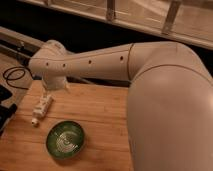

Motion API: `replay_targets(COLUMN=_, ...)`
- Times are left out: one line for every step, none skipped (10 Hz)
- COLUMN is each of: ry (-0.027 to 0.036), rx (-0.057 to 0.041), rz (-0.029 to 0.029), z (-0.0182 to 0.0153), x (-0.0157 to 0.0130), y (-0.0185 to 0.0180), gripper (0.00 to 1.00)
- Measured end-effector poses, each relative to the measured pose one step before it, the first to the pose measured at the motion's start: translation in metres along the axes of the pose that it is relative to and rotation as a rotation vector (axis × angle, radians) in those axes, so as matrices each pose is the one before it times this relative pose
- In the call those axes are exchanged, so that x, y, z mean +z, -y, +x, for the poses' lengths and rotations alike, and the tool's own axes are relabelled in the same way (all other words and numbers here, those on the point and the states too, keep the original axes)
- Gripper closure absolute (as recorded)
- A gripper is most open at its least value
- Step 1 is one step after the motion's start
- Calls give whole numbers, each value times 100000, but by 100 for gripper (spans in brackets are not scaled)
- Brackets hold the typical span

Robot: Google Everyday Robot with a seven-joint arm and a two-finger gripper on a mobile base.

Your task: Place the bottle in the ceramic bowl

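- Reaching is judged in hand; the gripper is poised over the bottle, spread wide, nothing held;
- lowering and closing are called for before the ceramic bowl.

One camera, high above the robot's own arm.
You look steeply down past it onto the wooden table, close in; the gripper hangs over its left end.

The arm stretches out, wrist bent down, end effector hanging with fingers apart.
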Motion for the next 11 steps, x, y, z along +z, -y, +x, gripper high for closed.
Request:
replay_targets(ry=13, rx=-8, rz=41, z=-5, x=-1, y=2, gripper=35)
replay_targets(ry=-89, rx=-287, rz=-266, z=33, x=18, y=-271, gripper=35)
replay_targets(ry=-87, rx=483, rz=262, z=75, x=-7, y=301, gripper=35)
replay_targets(ry=34, rx=479, rz=197, z=-45, x=87, y=119, gripper=35)
replay_targets(ry=-238, rx=122, rz=-254, z=-156, x=547, y=-218, gripper=35)
replay_targets(ry=144, rx=-617, rz=-1014, z=-450, x=682, y=-664, gripper=35)
replay_targets(ry=184, rx=-1821, rz=-1136, z=-676, x=821, y=-986, gripper=35)
replay_targets(ry=-49, rx=-2020, rz=-1226, z=-711, x=832, y=-1167, gripper=35)
replay_targets(ry=90, rx=-3060, rz=-1457, z=-1406, x=1302, y=-1673, gripper=35)
replay_targets(ry=-13, rx=-2906, rz=-1383, z=-1272, x=1198, y=-1712, gripper=35)
replay_targets(ry=-16, rx=-2199, rz=-986, z=-879, x=981, y=-1217, gripper=35)
